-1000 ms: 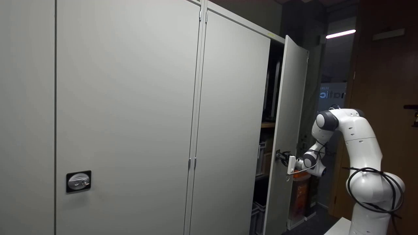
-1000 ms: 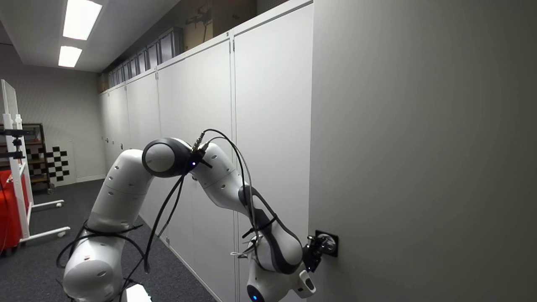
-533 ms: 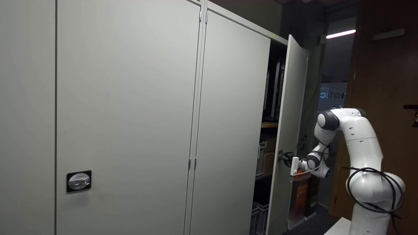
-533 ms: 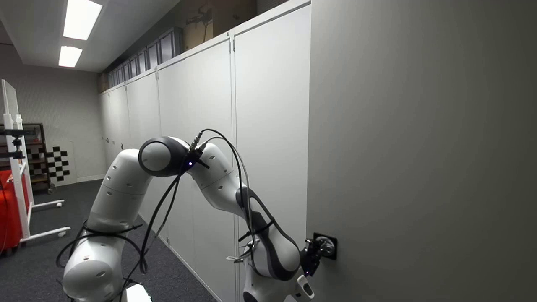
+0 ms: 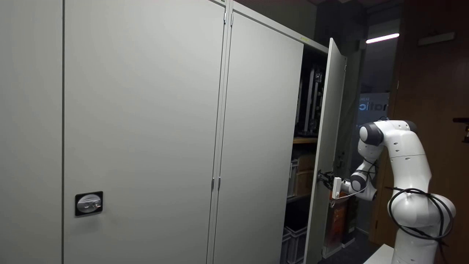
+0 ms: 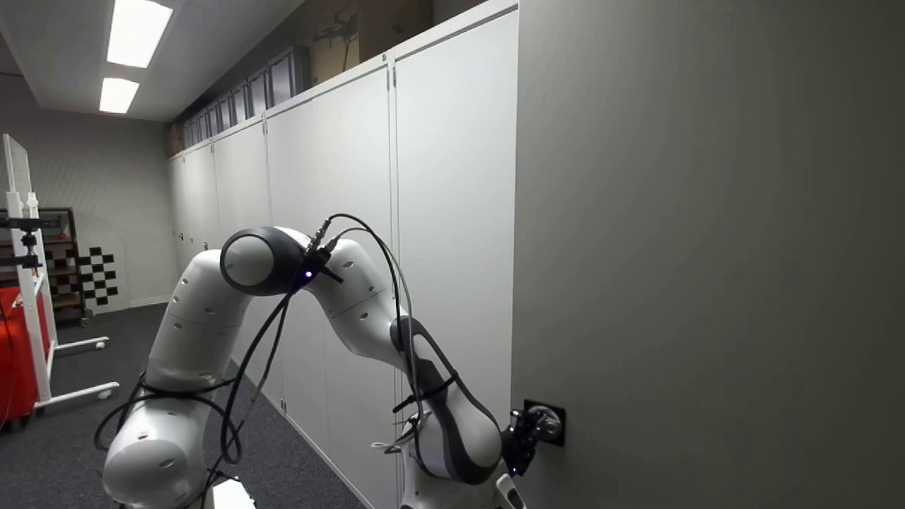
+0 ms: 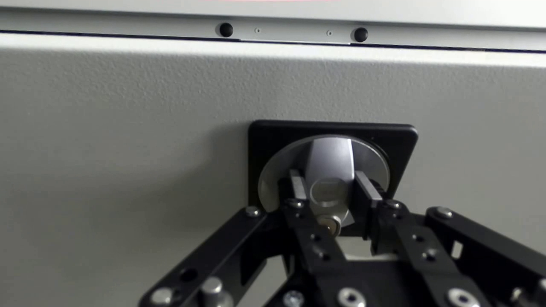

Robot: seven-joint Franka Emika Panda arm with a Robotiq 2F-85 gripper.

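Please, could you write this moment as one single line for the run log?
end effector: closed on handle | cabinet door with this handle: partly open | seen inside: boxes, shelf | neighbouring door: closed

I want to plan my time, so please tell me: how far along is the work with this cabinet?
Done: the cabinet door stands partly open, showing a shelf and grey crates inside.
In progress: the hand clasps the silver handle from both sides, and the door has swung further out.
Probably left: swinging the door wider, as it looks short of fully open, and releasing the handle.
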